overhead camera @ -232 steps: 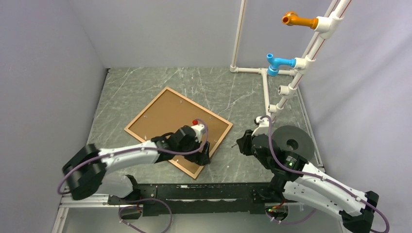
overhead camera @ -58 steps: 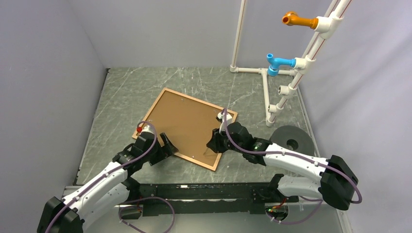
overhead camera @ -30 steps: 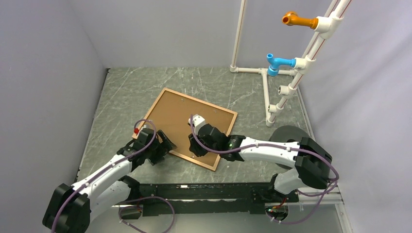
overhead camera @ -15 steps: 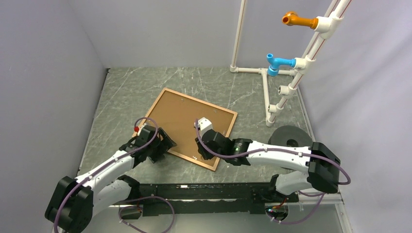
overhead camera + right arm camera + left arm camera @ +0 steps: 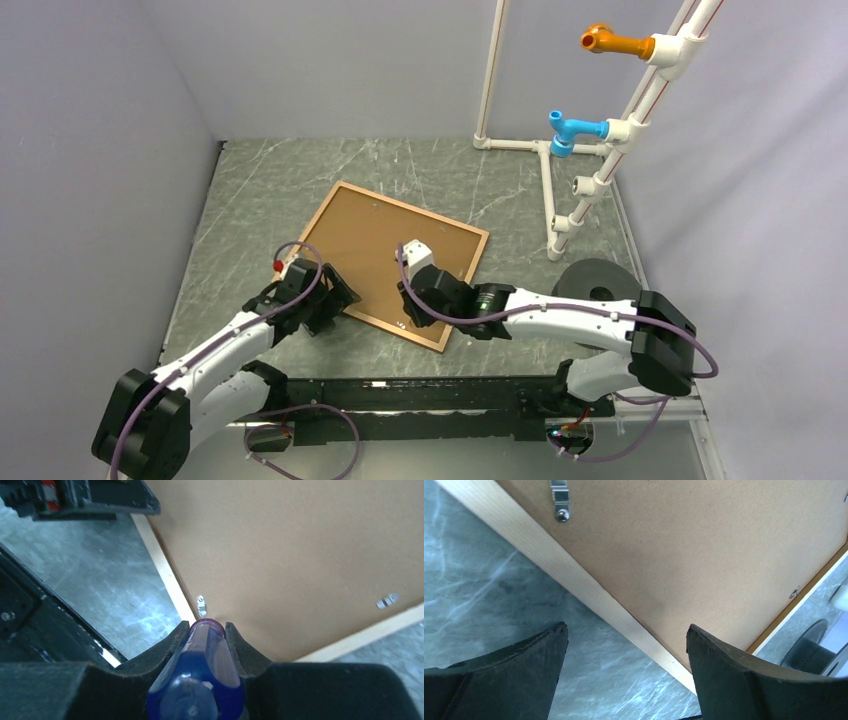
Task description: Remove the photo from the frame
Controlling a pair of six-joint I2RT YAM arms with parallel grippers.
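The frame (image 5: 415,208) lies face down on the bench (image 5: 280,190), the photo (image 5: 375,250) inside it, brown backing uppermost. The left claw (image 5: 626,630), jaws wide, straddles the frame's near-left edge. The right claw (image 5: 207,625) grips a blue-handled tool (image 5: 200,680) just above a metal clip (image 5: 201,605).

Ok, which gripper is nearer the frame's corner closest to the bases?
Right. The right gripper, clamping a blue-handled tool, is over the photo's backing beside that corner; the left gripper, open, straddles the frame's near edge farther along.

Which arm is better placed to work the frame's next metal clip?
Likely right: right gripper holds a blue-handled tool beside a metal clip; left gripper is open, empty, over the wooden frame.
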